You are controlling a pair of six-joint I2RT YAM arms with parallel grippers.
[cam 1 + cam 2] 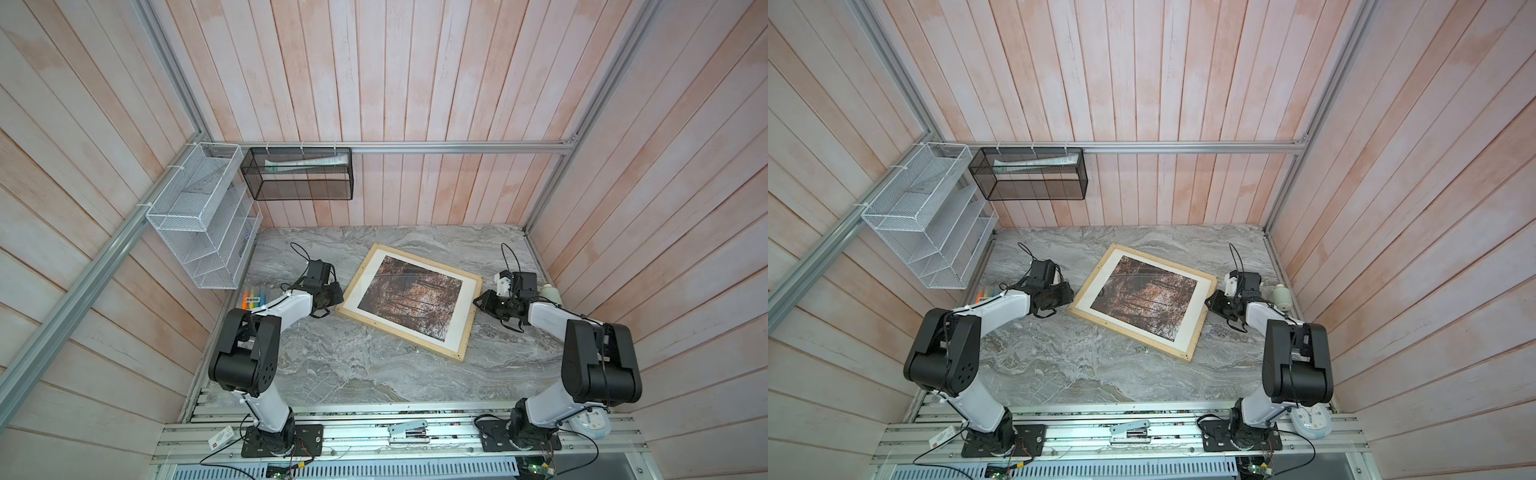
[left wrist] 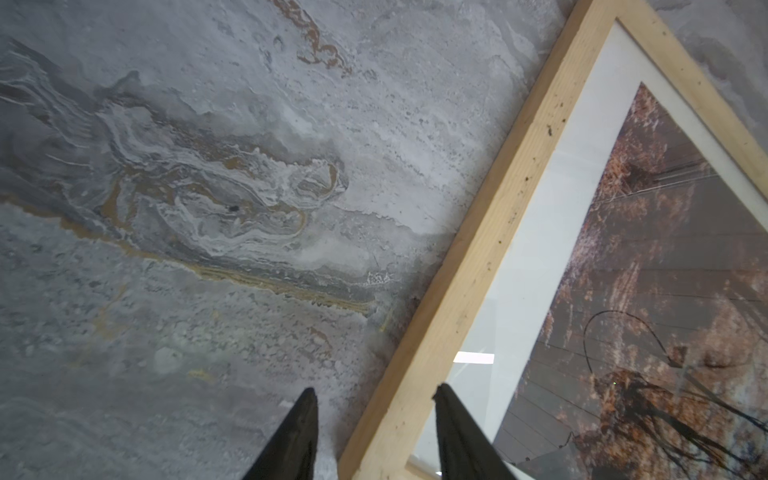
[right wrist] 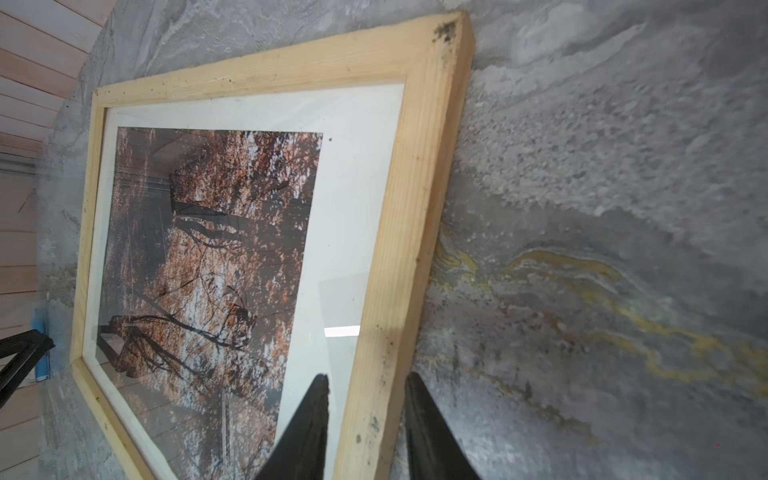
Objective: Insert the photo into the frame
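Note:
The frame of pale wood lies flat and skewed on the marble table, seen in both top views. Inside it, the photo of an autumn forest shows within a white mat border. My left gripper is at the frame's left corner. In the left wrist view it stands open astride the wood strip, beside the photo. My right gripper is at the right corner. There it straddles the strip with a narrow gap, open, next to the photo.
A white wire rack and a black mesh basket hang on the back-left walls. Coloured markers lie behind the left arm. A small pale bottle stands by the right wall. A white device sits at the front right.

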